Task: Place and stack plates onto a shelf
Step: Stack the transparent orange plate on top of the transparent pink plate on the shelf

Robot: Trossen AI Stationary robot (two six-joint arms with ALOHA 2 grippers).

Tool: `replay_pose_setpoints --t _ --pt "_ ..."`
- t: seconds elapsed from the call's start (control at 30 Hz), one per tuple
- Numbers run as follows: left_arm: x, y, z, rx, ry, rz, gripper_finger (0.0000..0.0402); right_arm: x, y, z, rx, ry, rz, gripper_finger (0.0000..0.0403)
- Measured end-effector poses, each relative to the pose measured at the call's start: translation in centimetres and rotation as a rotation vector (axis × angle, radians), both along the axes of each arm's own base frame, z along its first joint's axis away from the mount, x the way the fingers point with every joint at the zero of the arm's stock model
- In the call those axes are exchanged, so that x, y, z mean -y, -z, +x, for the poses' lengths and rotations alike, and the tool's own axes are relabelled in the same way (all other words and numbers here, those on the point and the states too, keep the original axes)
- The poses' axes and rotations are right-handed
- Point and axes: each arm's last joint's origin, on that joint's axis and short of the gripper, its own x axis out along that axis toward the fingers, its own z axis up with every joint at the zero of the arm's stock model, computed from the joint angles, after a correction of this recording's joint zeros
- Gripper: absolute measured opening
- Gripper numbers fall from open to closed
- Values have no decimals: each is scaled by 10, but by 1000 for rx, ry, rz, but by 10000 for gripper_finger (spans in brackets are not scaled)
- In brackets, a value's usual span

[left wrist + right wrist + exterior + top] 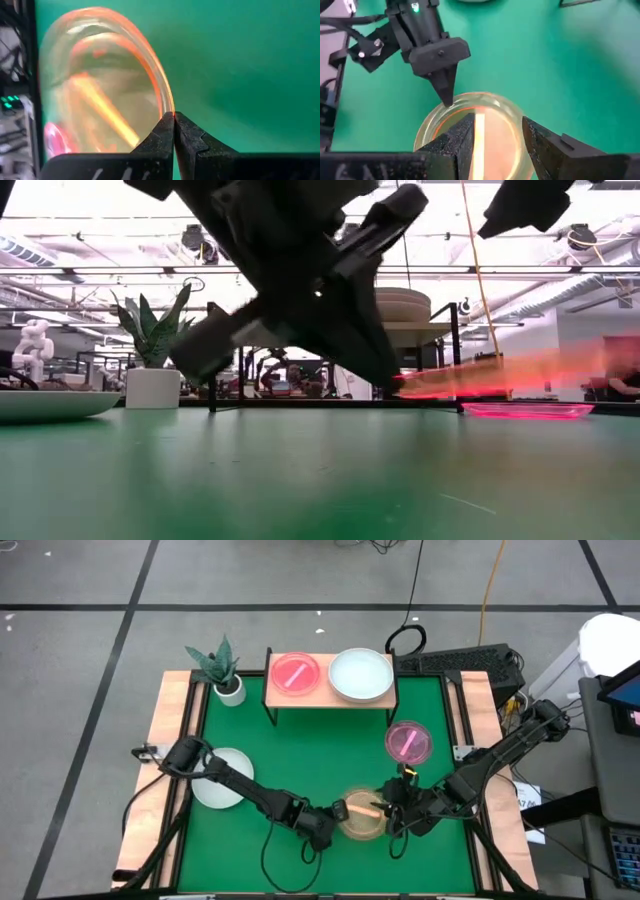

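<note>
A translucent amber plate with an orange stripe [362, 817] is near the mat's front edge. My left gripper [336, 812] is shut on its left rim. My right gripper [392, 810] is open at the plate's right side; in the right wrist view one finger [465, 135] is over the dish and the other [540, 145] outside the rim. The shelf [330, 690] stands at the far middle and bears a translucent pink plate [295, 673] and a pale plate [360, 674]. A white plate [220, 780] lies flat on the mat at the left, and another pink plate [408, 741] at the right. My left gripper pinches the amber plate's rim [170, 111] between its two shut fingertips, on the side toward the table's left. The fingers slant down from the left [447, 97]. In the low view the plate [470, 375] shows tilted and above the mat. Whether my right gripper touches the plate, I cannot tell.
A potted plant [222, 670] stands at the mat's far left corner. Wooden strips [165, 740] edge the green mat. Bare mat [310, 750] lies between the shelf and the amber plate. Cables and a keyboard [460, 662] lie beyond the far right edge.
</note>
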Motion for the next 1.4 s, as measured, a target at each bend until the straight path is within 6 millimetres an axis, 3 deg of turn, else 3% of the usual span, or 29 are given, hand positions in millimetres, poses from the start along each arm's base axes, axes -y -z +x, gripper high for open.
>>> replay_pose_setpoints --t 0.3,0.6,0.8,1.13,1.4 --pt "-1 -49 -26 -9 -143 -71 3 3 -2 -1 59 76 -86 146" --pt "-16 -95 -54 25 -298 -43 3 3 -6 2 129 115 -152 146" --pt "-28 -115 -68 34 -363 -25 3 3 -10 5 180 140 -180 146" --pt "-67 -142 -85 39 -530 7 3 1 -13 8 209 107 -195 146" --pt "-111 -167 -96 95 -669 19 3 0 -14 8 208 101 -199 146"
